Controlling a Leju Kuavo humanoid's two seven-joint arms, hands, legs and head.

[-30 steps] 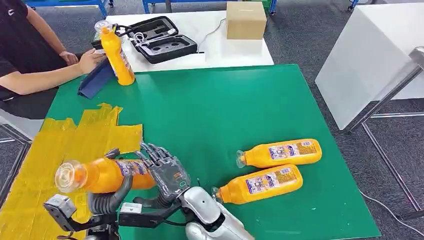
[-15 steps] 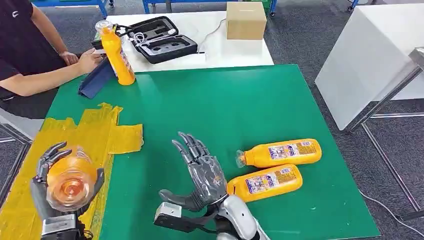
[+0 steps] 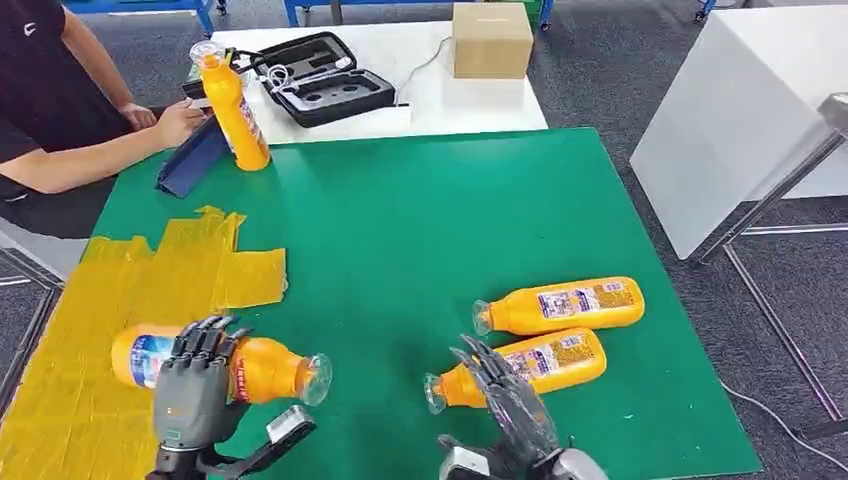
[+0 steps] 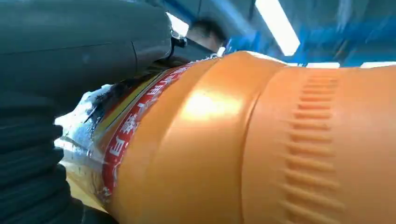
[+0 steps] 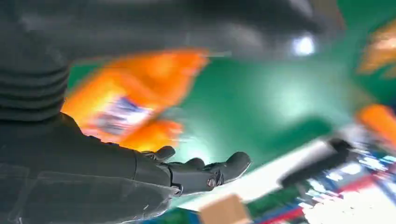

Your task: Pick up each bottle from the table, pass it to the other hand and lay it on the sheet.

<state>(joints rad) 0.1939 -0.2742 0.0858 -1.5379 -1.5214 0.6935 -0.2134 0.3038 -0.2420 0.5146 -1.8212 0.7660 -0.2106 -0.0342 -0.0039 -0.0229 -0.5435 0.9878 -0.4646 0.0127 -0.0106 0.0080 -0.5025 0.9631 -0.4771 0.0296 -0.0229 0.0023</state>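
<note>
Swinging down since a moment ago, the left hand is clamping its bottle flat over the yellow sheet's edge for laying, while the right hand, fingers apart and empty, is nearing two bottles on the surface.

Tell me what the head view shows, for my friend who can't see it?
The robot's left hand holds an orange bottle on its side over the edge of a yellow sheet on a green table. Its right hand is open, near two more orange bottles lying on the table. A person's hand rests near an upright bottle at the far edge.
</note>
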